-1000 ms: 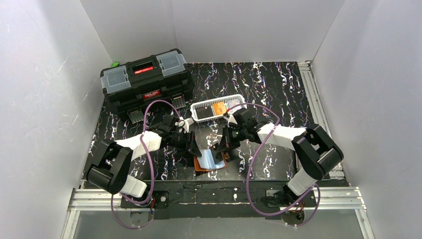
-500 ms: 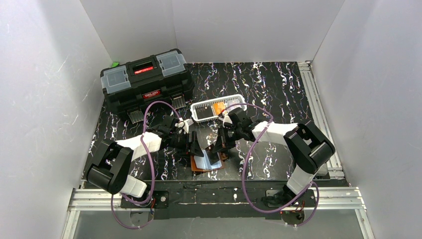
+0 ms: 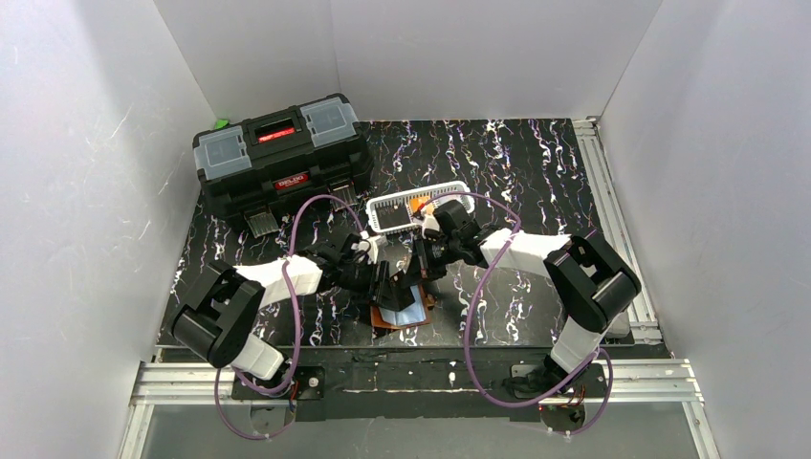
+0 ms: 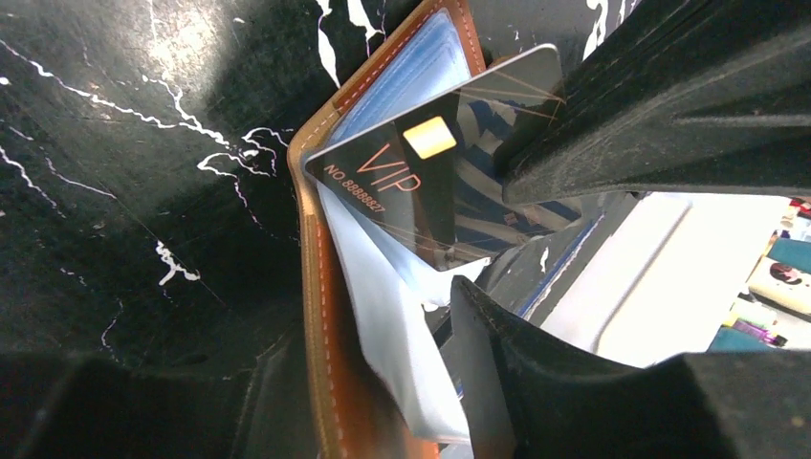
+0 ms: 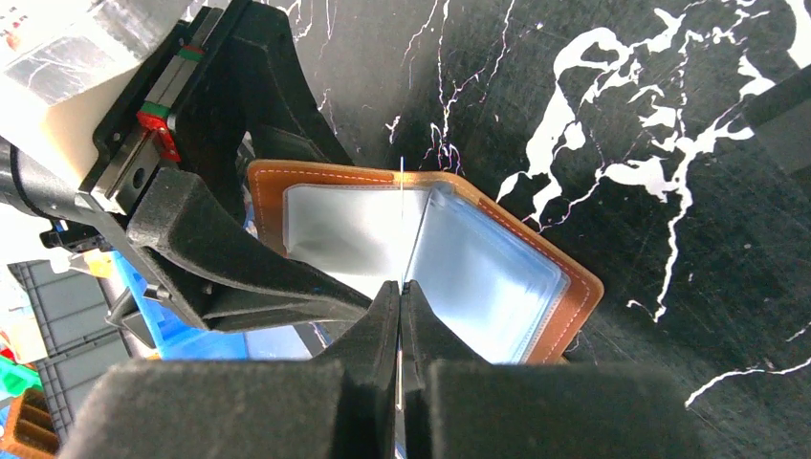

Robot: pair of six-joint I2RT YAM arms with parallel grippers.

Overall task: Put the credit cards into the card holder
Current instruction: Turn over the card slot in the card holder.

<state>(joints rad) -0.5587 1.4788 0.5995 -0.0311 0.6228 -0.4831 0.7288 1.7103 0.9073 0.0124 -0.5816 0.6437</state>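
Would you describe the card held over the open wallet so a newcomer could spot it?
On the marbled table, near its front, lies the open brown card holder. The right gripper pinches a card over its clear sleeves: dark, lettered VIP, gold chip.

Open card holder [image 5: 578, 285] on marbled table [image 5: 669, 115], jaws pinching a credit card [image 5: 402, 191] edge-on — over its sleeves

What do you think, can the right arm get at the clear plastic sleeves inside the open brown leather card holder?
Probably yes. The right tool, shut on a dark plastic card, hangs above the open card holder, whose sleeves lie uncovered. The left tool sits at one edge, not across them.
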